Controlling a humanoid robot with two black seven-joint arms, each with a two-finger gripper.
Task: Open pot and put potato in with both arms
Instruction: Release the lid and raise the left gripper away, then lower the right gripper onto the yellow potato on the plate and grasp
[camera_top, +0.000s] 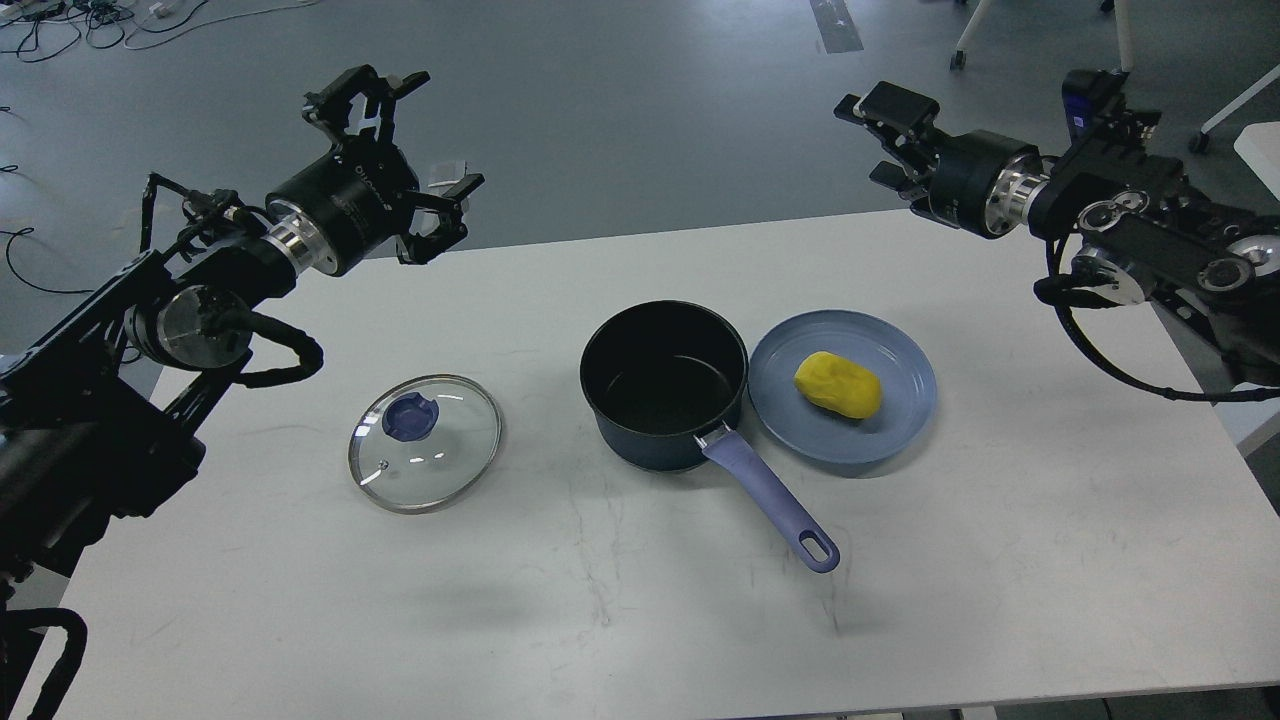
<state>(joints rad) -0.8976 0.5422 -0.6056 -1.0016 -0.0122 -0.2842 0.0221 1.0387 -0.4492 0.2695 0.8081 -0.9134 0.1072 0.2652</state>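
The white table (1000, 560) carries glass lid (425, 443), pot (664, 385) and blue plate (880, 430).

A white table (1000, 560), its top scuffed with faint dark marks, fills the lower and middle frame. Behind it a grey floor (640, 110) spreads across the top, with black cables (90, 22) tangled at the upper left and a grey strip (835, 25) at top centre. White chair legs (1215, 115) on casters stand at the upper right.
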